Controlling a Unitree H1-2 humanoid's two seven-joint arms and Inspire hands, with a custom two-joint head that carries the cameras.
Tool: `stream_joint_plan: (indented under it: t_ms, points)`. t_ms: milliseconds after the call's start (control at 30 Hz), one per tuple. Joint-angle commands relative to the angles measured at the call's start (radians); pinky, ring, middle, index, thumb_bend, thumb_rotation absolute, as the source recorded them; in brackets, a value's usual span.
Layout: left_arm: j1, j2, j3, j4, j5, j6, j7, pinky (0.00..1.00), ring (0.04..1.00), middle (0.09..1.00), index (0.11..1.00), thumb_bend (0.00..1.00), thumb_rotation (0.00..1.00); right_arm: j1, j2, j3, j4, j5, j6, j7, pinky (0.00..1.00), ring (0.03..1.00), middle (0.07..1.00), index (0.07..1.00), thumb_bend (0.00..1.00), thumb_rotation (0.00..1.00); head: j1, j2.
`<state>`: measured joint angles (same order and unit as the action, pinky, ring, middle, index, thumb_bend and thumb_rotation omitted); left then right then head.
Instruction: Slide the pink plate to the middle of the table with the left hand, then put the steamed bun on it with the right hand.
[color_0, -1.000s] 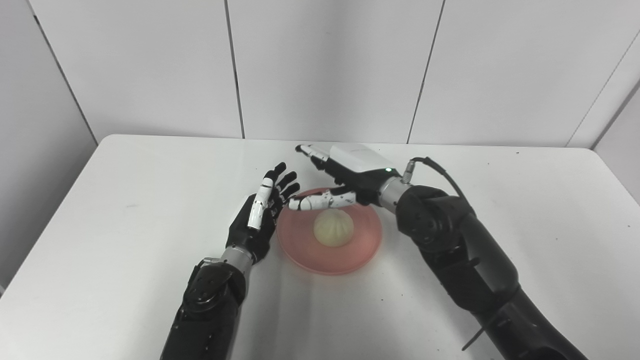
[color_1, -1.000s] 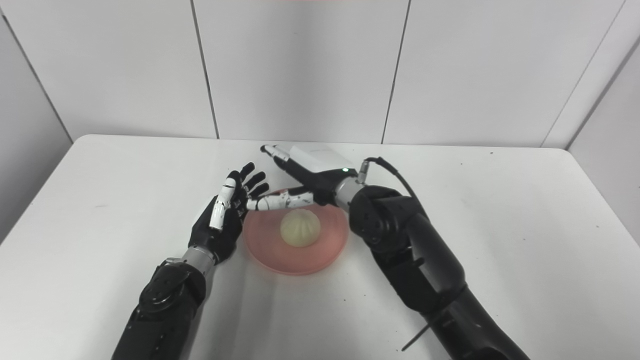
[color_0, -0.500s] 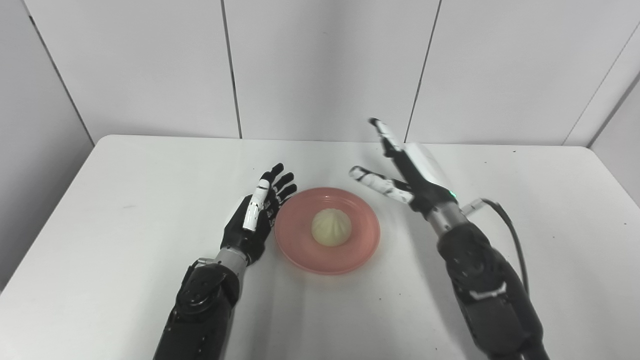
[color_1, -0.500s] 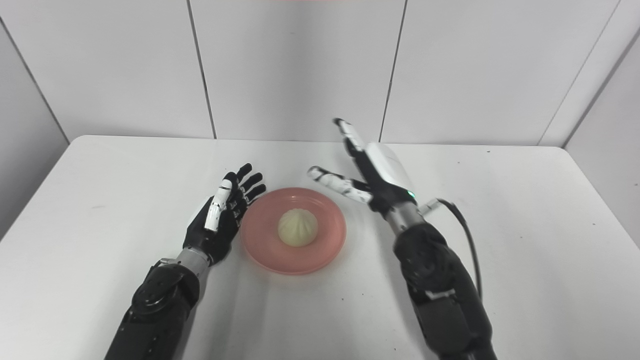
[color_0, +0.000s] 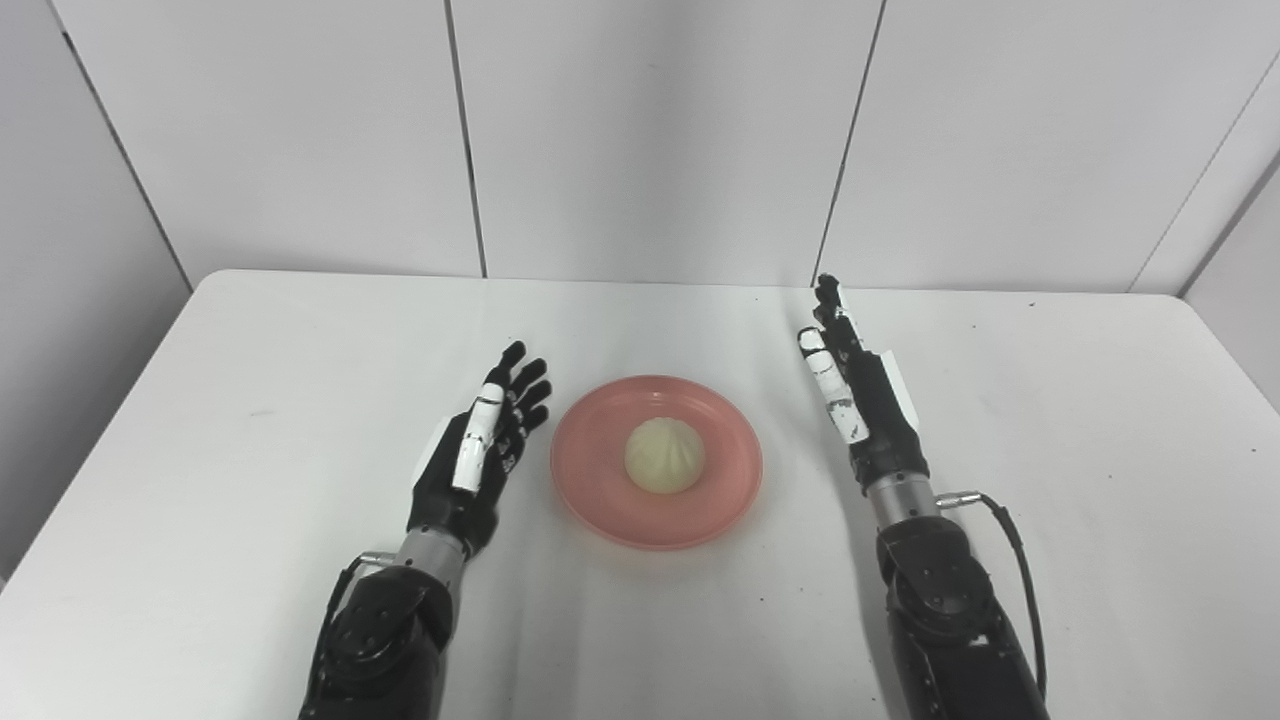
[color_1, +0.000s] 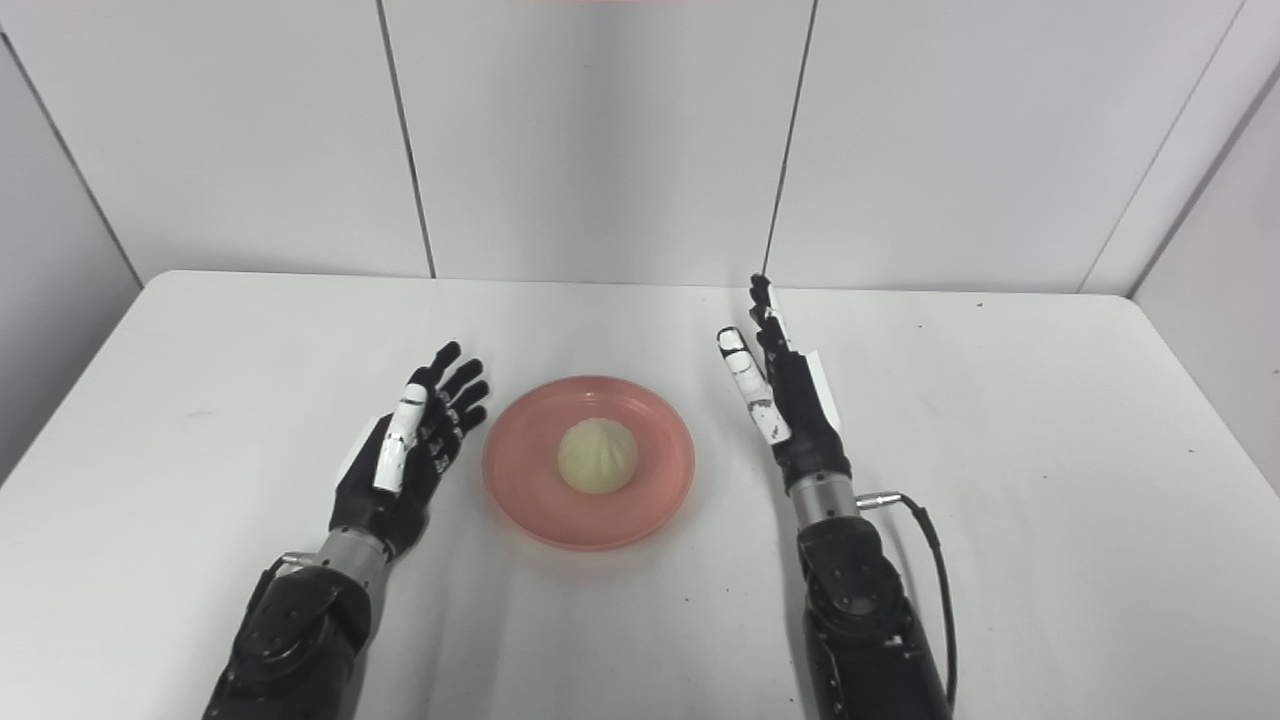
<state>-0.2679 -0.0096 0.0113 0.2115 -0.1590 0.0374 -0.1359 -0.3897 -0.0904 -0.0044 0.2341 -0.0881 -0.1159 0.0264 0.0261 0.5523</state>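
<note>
The pink plate (color_0: 600, 490) lies at the middle of the white table. The pale steamed bun (color_0: 665, 455) sits on its centre. My left hand (color_0: 475, 455) is open and empty, just left of the plate and clear of its rim, fingers pointing away from me. My right hand (color_0: 862, 405) is open and empty, to the right of the plate and apart from it, fingers straight and pointing toward the back wall. In the right eye view the plate (color_1: 530, 500), the bun (color_1: 598, 455), the left hand (color_1: 405, 455) and the right hand (color_1: 785, 400) stand the same way.
The white table (color_0: 250, 400) spreads to both sides, its back edge against a grey panelled wall (color_0: 650, 130). A black cable (color_0: 1020, 580) loops off my right forearm.
My right hand has drawn back from over the plate to its right side, leaving the bun on the plate. My left hand has slid a little left and toward me, off the plate's rim.
</note>
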Motion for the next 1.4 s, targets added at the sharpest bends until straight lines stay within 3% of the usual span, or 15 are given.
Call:
stream_joint_plan:
  t_ms: [0,233,633,1067,1367]
  points:
    - [0.058,0.002,0.004,0.025,0.022,0.024,0.029,0.99,0.983,0.992,0.995,0.4,1.0,0.001,0.009,0.001,-0.033,0.031,-0.041,0.013,0.99,1.0,1.0,1.0,0.28,1.0,0.001,0.001]
    - [0.098,-0.001,0.0,0.001,0.042,-0.013,0.028,1.0,0.999,1.0,1.0,0.4,1.0,0.06,0.018,0.009,-0.042,0.104,-0.025,0.057,0.99,1.0,1.0,1.0,0.24,1.0,0.018,-0.024]
    - [0.15,-0.001,-0.007,-0.027,0.053,-0.038,0.031,1.0,1.0,1.0,1.0,0.39,1.0,0.103,0.021,0.012,-0.017,0.191,0.083,0.128,1.0,1.0,1.0,1.0,0.21,1.0,0.058,-0.042]
    - [0.117,0.024,-0.017,0.028,0.091,-0.046,0.023,1.0,0.996,1.0,1.0,0.39,1.0,0.086,0.039,-0.007,0.093,0.194,0.023,0.102,1.0,1.0,1.0,1.0,0.19,1.0,0.063,-0.05]
    - [0.095,0.031,-0.034,0.047,0.117,-0.042,0.031,0.98,0.983,0.997,1.0,0.4,1.0,0.088,0.038,-0.001,0.102,0.171,0.029,0.096,1.0,1.0,1.0,1.0,0.19,1.0,0.069,-0.048]
